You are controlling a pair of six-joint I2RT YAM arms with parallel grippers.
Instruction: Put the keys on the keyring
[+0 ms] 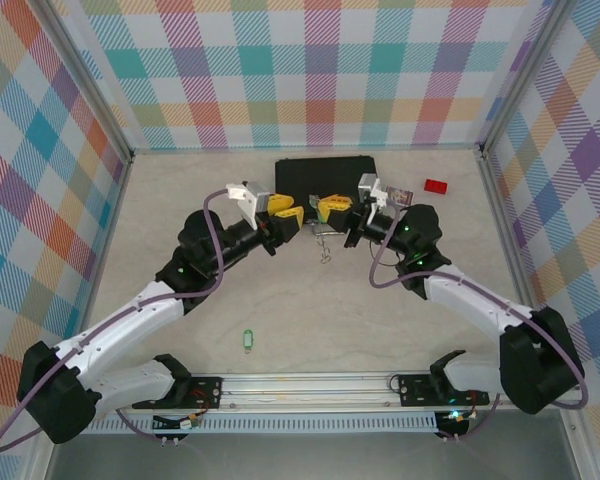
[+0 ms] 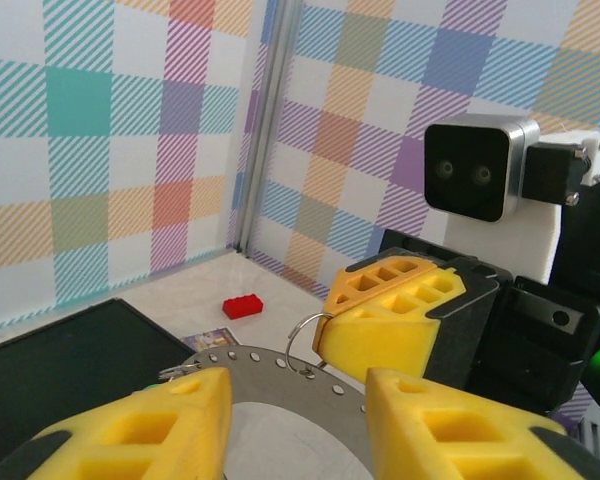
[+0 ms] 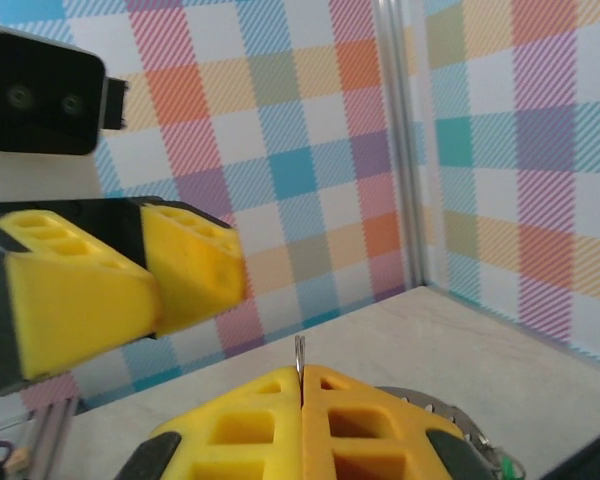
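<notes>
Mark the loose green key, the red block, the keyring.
loose green key [image 1: 247, 341], top external view, middle of its tag.
red block [image 2: 242, 306], left wrist view, front face.
keyring [image 2: 265, 378], left wrist view, flat holed band.

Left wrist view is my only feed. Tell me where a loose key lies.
Observer: From above, one green key lies alone on the table, close to the arm bases and on the left arm's side, well back from where the hands meet.
Operator: Report the right hand's grip.
Observer: Its own wrist camera shows the right hand shut, with a thin wire standing up out of the seam between its fingers.
</notes>
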